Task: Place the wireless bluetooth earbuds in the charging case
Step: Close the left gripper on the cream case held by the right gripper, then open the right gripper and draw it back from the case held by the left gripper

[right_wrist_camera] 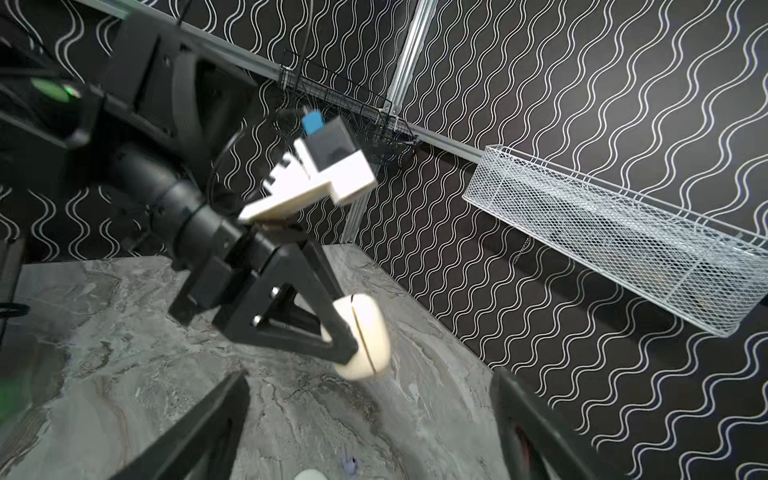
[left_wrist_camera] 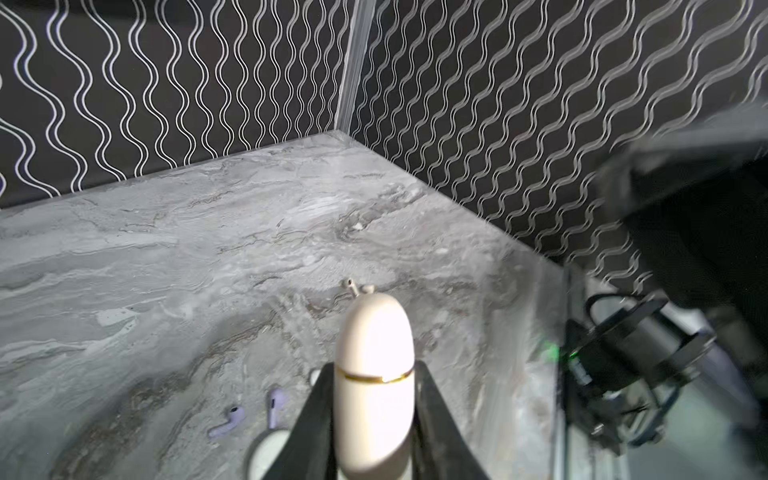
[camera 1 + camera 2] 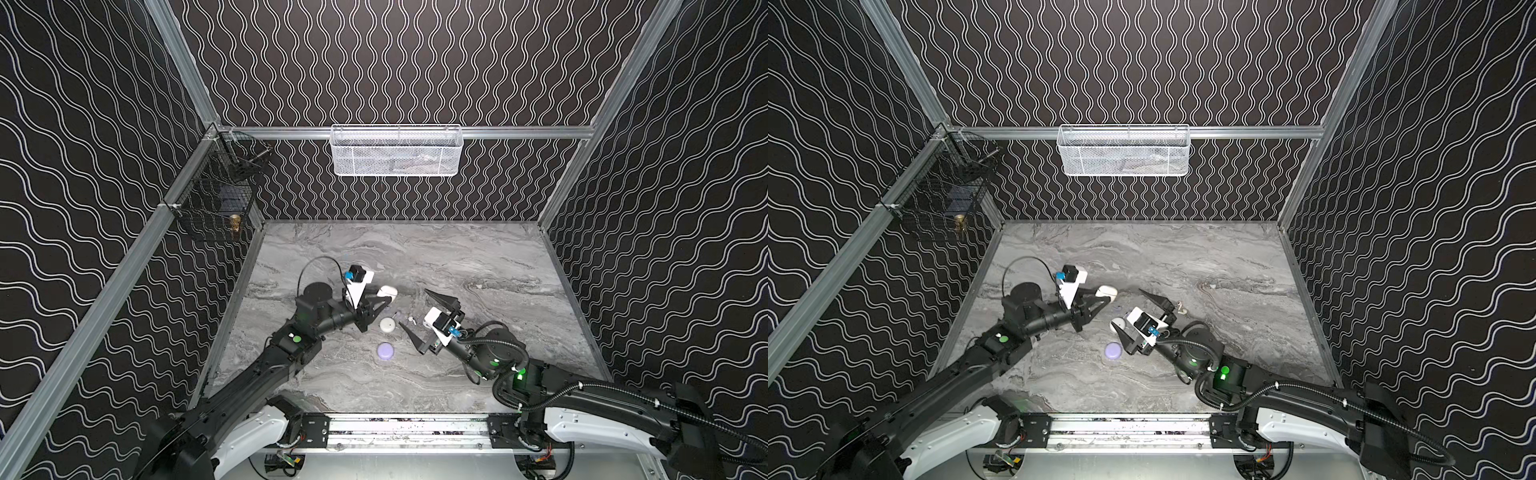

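Note:
My left gripper (image 3: 380,294) (image 2: 374,370) is shut on a cream charging case (image 3: 388,291) (image 3: 1108,291) (image 2: 374,332) (image 1: 368,332), held above the table with its gold seam closed. My right gripper (image 3: 412,307) (image 3: 1126,307) (image 1: 370,386) stands open and empty just right of it. Two lavender wireless bluetooth earbuds (image 2: 226,419) (image 2: 275,405) lie on the table below the held case. A cream earbud (image 2: 353,286) (image 3: 1181,307) lies farther right, and a white earbud (image 3: 411,320) lies between the right fingers.
A white round case (image 3: 387,324) (image 2: 270,453) and a lavender round case (image 3: 385,351) (image 3: 1113,351) sit on the marble table (image 3: 478,257) in front of the grippers. A white mesh basket (image 3: 397,149) hangs on the back wall, a black wire basket (image 3: 216,195) on the left wall.

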Robot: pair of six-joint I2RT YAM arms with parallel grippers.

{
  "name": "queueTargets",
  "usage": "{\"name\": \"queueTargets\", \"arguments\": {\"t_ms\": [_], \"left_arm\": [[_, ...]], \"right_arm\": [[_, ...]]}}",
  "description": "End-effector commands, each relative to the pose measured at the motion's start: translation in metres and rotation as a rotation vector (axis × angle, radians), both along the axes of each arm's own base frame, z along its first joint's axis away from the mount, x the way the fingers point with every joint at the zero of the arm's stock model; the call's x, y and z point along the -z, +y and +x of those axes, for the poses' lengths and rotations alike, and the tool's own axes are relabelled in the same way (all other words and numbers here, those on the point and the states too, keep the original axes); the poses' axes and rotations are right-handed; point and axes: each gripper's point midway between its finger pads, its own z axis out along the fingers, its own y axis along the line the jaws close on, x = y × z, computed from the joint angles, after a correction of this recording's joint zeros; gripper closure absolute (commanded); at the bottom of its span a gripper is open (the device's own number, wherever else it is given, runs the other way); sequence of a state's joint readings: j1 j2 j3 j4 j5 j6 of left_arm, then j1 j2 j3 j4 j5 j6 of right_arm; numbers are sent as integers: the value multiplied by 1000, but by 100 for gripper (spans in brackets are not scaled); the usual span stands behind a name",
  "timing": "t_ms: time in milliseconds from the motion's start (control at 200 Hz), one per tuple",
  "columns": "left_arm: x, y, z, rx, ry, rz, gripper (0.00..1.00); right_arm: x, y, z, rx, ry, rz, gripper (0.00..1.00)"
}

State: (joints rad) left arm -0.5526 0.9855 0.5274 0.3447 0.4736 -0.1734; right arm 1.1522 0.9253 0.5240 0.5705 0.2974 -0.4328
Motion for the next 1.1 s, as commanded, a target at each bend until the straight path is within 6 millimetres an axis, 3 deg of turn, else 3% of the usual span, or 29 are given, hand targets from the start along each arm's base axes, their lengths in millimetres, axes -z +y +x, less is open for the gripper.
{"name": "queueTargets", "arguments": {"t_ms": [0,45,155,340,500,596,1096], "left_arm": [[-28,-3,-3,21,-372,-85,100],[-18,-3,-5,23,-393,-96,100],[-16,-9,-18,98,-453,-164,100],[-11,-10,-47,209,-509,-204,100],[-5,-16,-43,237,-452,-160,100],[-8,-16,-50,267,-478,-186,100],[-10,-24,-56,342,-456,-189,100]], "right_arm": [[-5,2,-2,-38,27,55,12],[2,5,4,-30,51,27,16],[14,8,18,-30,105,5,20],[27,-6,43,-68,197,23,23],[29,-4,39,-108,185,15,24],[30,3,34,-151,196,-3,24],[40,15,37,-183,226,-55,27]]}}
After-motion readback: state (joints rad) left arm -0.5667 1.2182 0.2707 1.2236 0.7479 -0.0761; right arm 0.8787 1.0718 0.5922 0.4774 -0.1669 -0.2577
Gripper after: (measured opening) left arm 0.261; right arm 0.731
